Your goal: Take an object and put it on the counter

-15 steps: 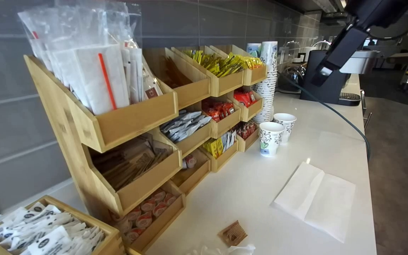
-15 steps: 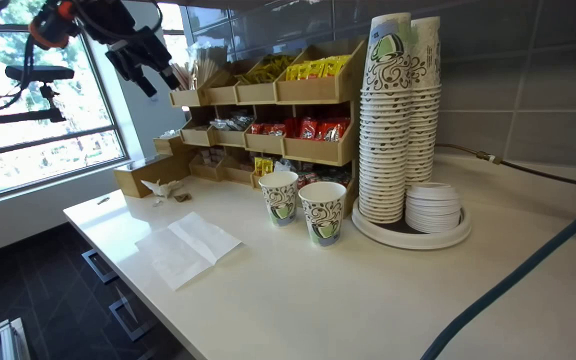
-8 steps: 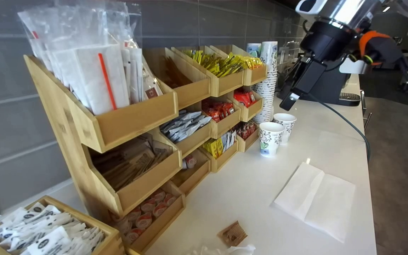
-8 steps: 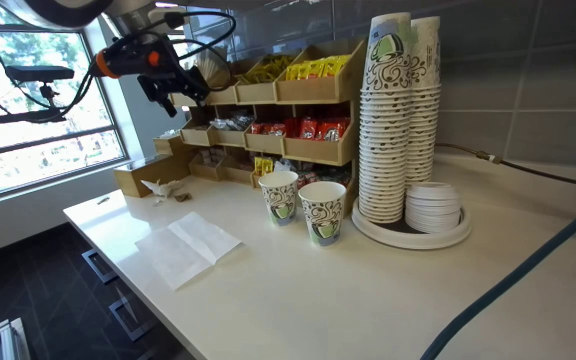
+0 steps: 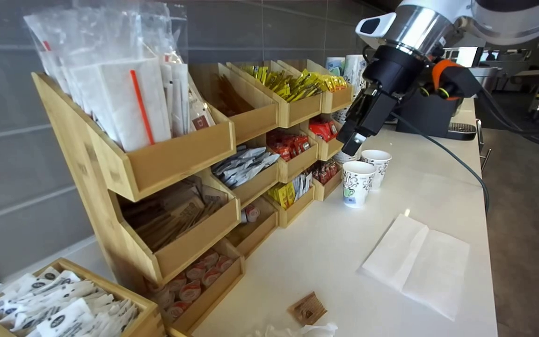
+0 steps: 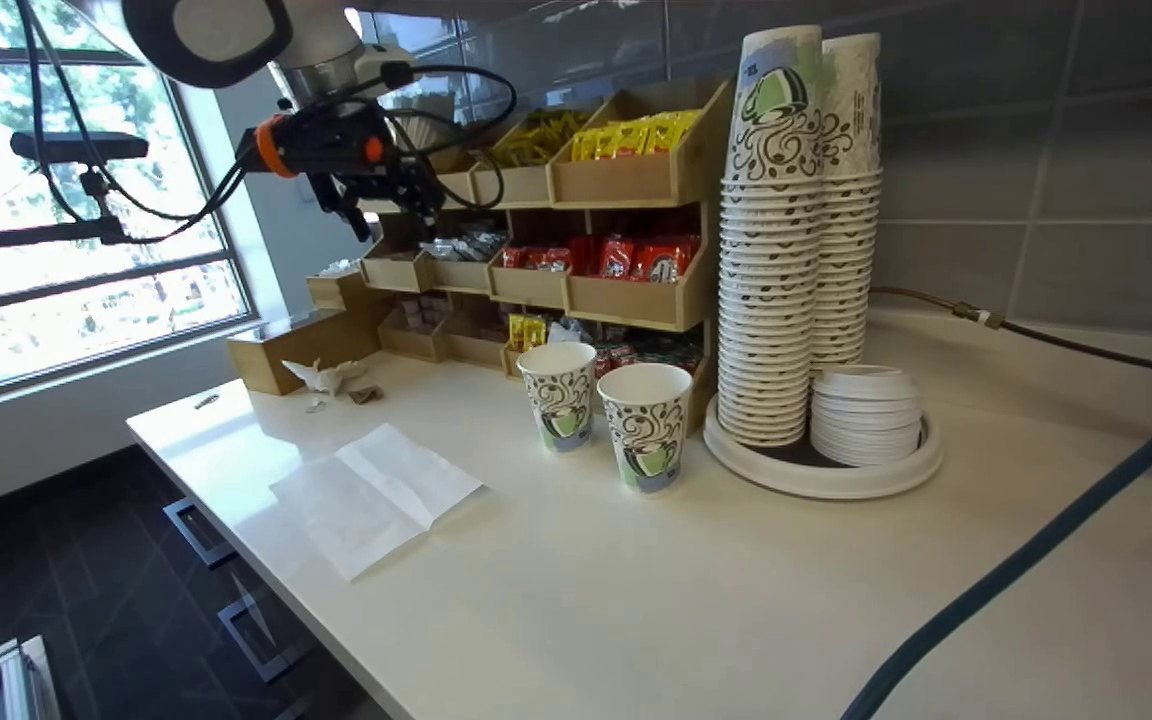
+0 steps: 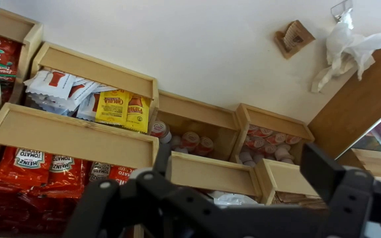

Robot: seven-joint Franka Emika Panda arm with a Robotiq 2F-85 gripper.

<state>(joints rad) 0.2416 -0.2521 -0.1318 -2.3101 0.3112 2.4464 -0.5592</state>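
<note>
1. Pincer (image 7: pixel 238 158) is spread wide, nothing in it that I can see. Makes sense before a pick: a gap for a packet to enter.
2. It hangs in the air, pitched down toward the rack (image 5: pixel 82 154), probably to reach into it. Reads as approach; no pick yet.
3. Red packet (image 7: pixel 29 165): best candidate sits among lookalikes in a middle-tier bin (image 7: pixel 78 135). Can't tell which one is meant.
4. That bin's front wall keeps the stack in, so I'd lift over it, not drag. Thin packets may come out in twos.
5. Counter (image 5: pixel 330 252) is the drop target.
6. Two paper cups (image 5: pixel 358 187) stand upright on it near the rack, presumably set out for use. Knock risk on the way down.
7. White sheet (image 5: pixel 414 267) lies spread out, well apart from the rack; shouldn't interfere.
</note>
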